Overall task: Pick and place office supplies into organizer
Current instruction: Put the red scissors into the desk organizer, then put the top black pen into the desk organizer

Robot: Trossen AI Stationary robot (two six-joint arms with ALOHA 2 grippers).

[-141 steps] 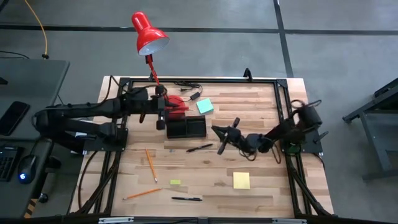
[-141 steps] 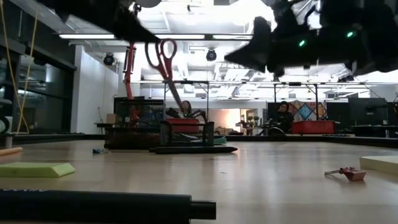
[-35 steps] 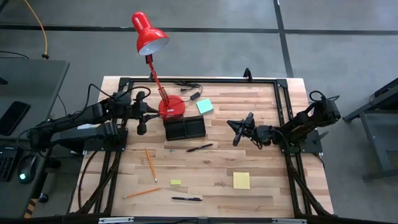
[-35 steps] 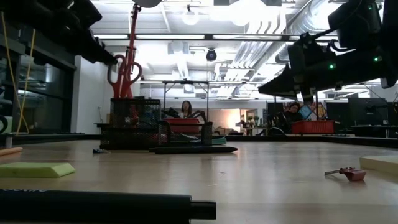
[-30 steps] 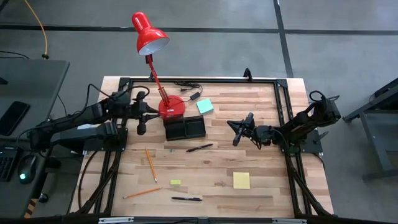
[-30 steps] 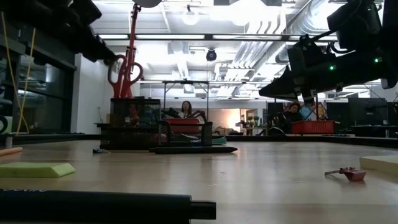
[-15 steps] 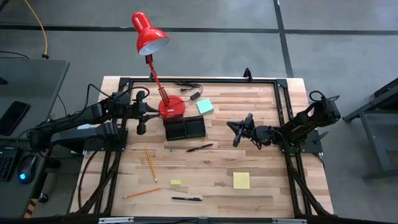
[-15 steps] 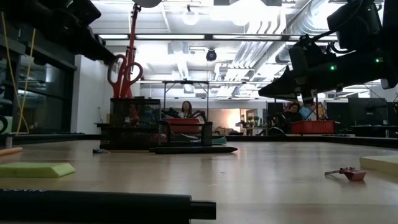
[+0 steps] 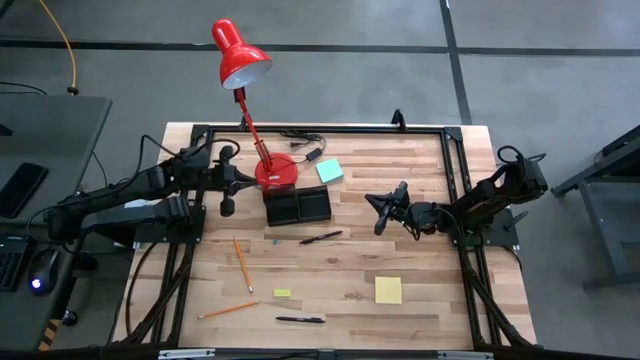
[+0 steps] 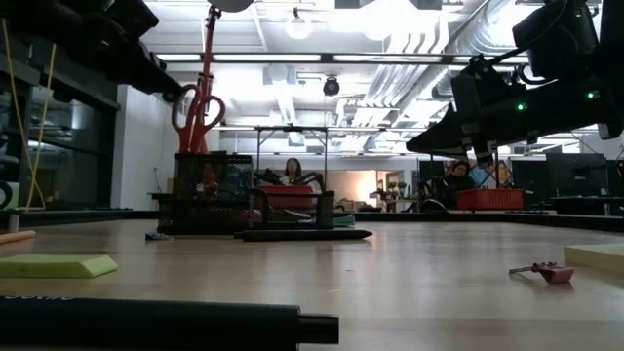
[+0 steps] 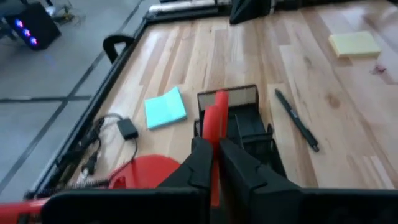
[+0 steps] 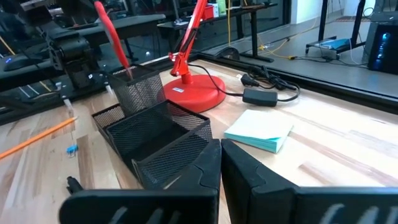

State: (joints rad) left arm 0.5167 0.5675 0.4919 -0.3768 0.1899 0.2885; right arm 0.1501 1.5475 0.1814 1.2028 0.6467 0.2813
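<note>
The red-handled scissors (image 10: 198, 109) stand in the tall mesh compartment of the black organizer (image 9: 298, 205), blades down, handles leaning toward the table's left. My left gripper (image 9: 243, 180) is at their upper end, left of the organizer, shut on them. My right gripper (image 9: 372, 205) hovers shut above the table right of the organizer, pointing at it. A teal pad (image 9: 329, 171), a yellow pad (image 9: 388, 290), two orange pencils (image 9: 242, 265), two black pens (image 9: 320, 238) and a yellow-green piece (image 9: 282, 293) lie flat on the table. My left gripper pinches the scissors' red handle end (image 11: 215, 124) between its two fingers. The fingers (image 10: 168, 88) come from the table's left, slanting slightly down. The scissors hang on from the hold into the organizer's tall compartment (image 10: 210, 190), tilted off upright; their lower end is hidden by the mesh.
The red lamp's base (image 9: 277, 172) sits right behind the organizer, its stem rising over the far edge, with a black cable and plug (image 9: 305, 150) beside it. A small red piece (image 10: 541, 271) lies near the yellow pad. The pens and pencils lie between the organizer and the near edge.
</note>
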